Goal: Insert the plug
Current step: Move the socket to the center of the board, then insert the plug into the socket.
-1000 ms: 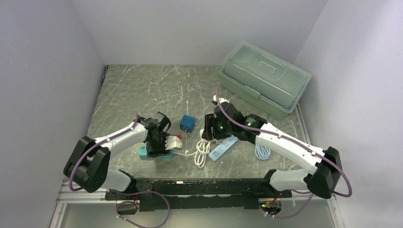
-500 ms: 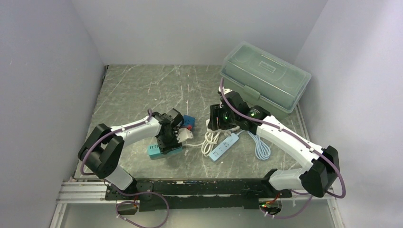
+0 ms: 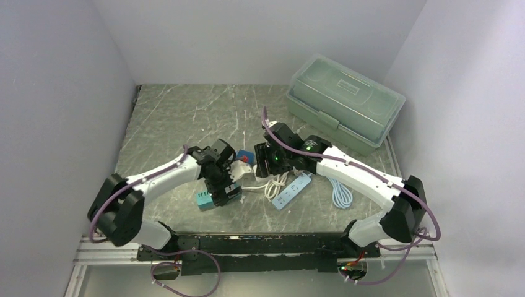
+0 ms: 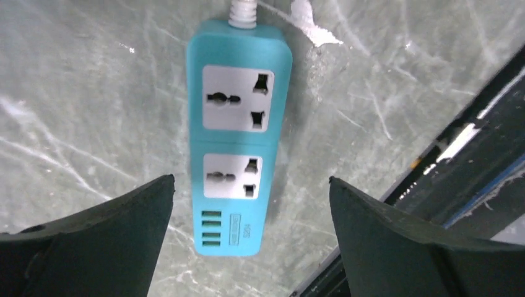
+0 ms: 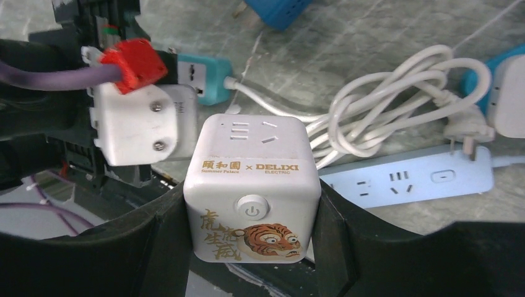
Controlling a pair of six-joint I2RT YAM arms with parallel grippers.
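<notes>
The white cube with the tiger picture is pinched between the right fingers, one flat side against each. It is held up off the surface. The left fingers are spread wide with nothing between them. The teal strip is seen lying flat right below them, its holes facing up.

A small white plug is seen lying on a looped white cord, just beside the pale blue strip. Which box the cord belongs to cannot be told.

The plug is judged to be light, hard and smooth, so it could slip. It is best taken by its fat body, on two flat sides, and never by the metal pins, which could be bent. The cord is soft and bendy and is likely to drag behind. The teal strip looks light too and may slide when pushed, so it may need to be held down.
</notes>
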